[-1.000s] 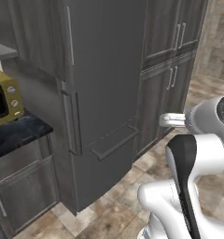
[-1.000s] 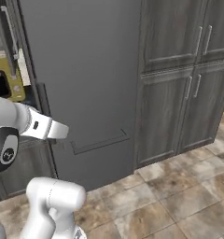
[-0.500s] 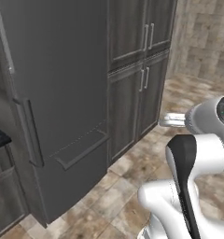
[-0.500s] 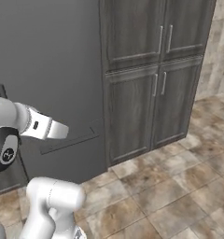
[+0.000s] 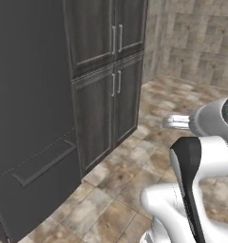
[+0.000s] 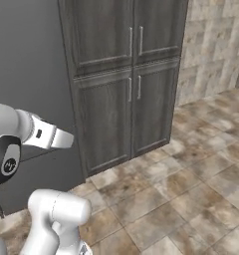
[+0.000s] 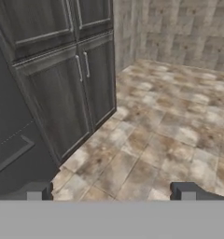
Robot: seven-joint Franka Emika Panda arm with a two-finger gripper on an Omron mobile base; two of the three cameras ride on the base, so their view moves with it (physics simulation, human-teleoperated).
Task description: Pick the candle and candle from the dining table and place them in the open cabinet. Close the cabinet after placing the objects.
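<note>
Two big units take up most of what I see. Dark grey fridge [image 5: 30, 118] covers the left third of the left base view, projecting bar handle low on its front; same fridge [image 6: 27, 74] at left of the right base view, and along the left edge of the hand view. Next to it, touching its side, a tall grey wood-grain cupboard [image 6: 126, 79] with four panelled doors, two upper and two lower, all shut, slim vertical bar handles meeting at the centre seam; it sits upper centre in the left base view [image 5: 106, 71] and upper left in the hand view [image 7: 72, 70]. Beige-brown tiled floor [image 6: 191, 189] fills the lower right of every view. Tan stone-tile wall [image 5: 196, 38] at upper right, meeting the cupboard at a corner. My white arm [image 5: 201, 161] rises at lower right of the left base view and lower left of the right base view. Gripper [image 7: 111, 191] at the bottom of the hand view, fingertips [image 7: 34, 192] far apart, nothing between them, aimed at bare floor. No candles, dining table or open cabinet anywhere I can tell.
</note>
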